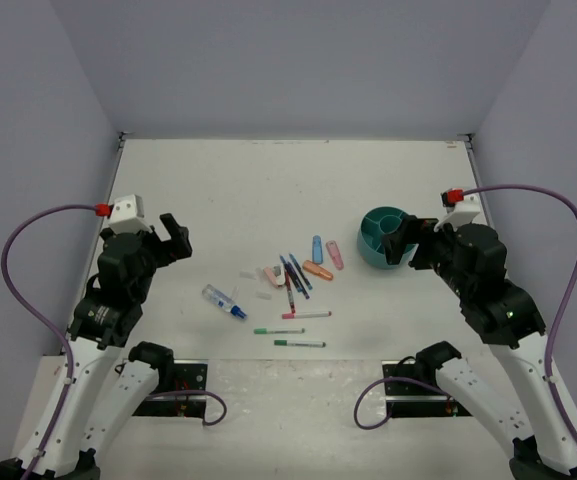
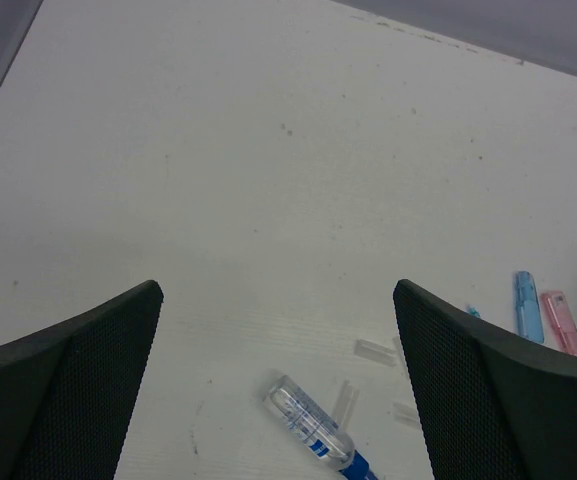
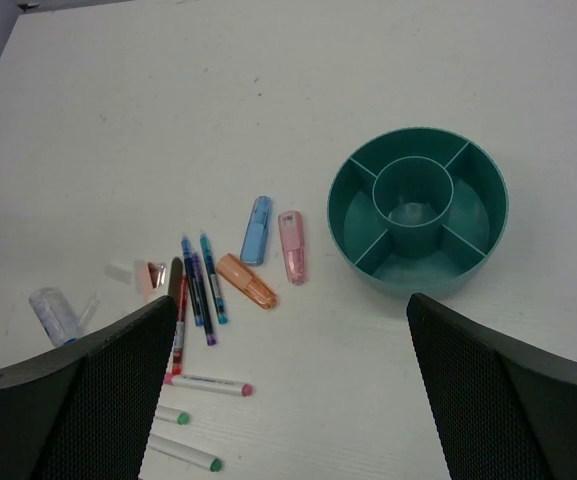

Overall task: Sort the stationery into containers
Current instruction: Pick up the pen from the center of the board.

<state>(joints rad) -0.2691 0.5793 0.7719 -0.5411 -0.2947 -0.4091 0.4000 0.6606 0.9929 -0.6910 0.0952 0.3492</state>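
The teal divided cup [image 1: 370,252] stands at the right of the table, its compartments empty in the right wrist view [image 3: 418,276]. Blue [image 3: 257,230], pink [image 3: 292,246] and orange [image 3: 246,281] highlighters lie left of it, beside a bundle of thin pens [image 3: 196,285]. A pink-capped pen [image 3: 208,385] and two green-capped pens [image 1: 299,344] lie nearer. The clear blue-capped tube [image 2: 308,420] and white erasers [image 2: 374,351] lie to the left. My left gripper [image 1: 175,238] is open and empty above the table, left of the tube. My right gripper [image 1: 405,238] is open and empty, high above the table.
Purple walls enclose the white table [image 1: 268,190] on the left, back and right. The far half of the table holds nothing. The stationery is spread across the middle near part, between the two arms.
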